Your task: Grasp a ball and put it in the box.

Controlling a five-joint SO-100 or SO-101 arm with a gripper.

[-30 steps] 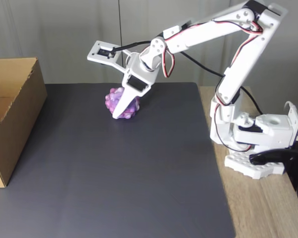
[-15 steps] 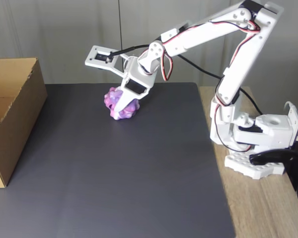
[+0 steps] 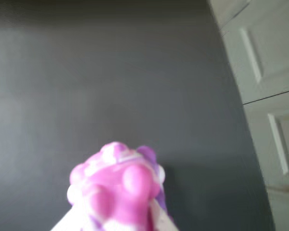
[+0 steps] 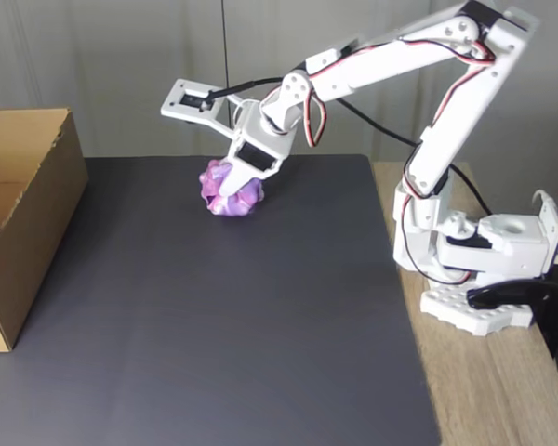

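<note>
Purple-pink ball (image 4: 231, 193): bumpy, some bumps paler; held between the fingers (image 4: 229, 190) near the far edge of the dark mat; whether it touches the mat cannot be told in the fixed view.
Ball in the wrist view (image 3: 116, 192): blurred, low in the picture, white finger tips on either side of it, dark mat behind it.
Fingers: closed on the ball, pointing down and to the left in the fixed view.
Arm (image 4: 391, 56): white, reaching left from its base (image 4: 488, 269) on the wooden surface (image 4: 488, 390).
Mat (image 4: 223, 325): dark grey, covering most of the surface.
Box (image 4: 23, 214): brown cardboard, open top, at the left edge of the fixed view, well apart from the ball.
</note>
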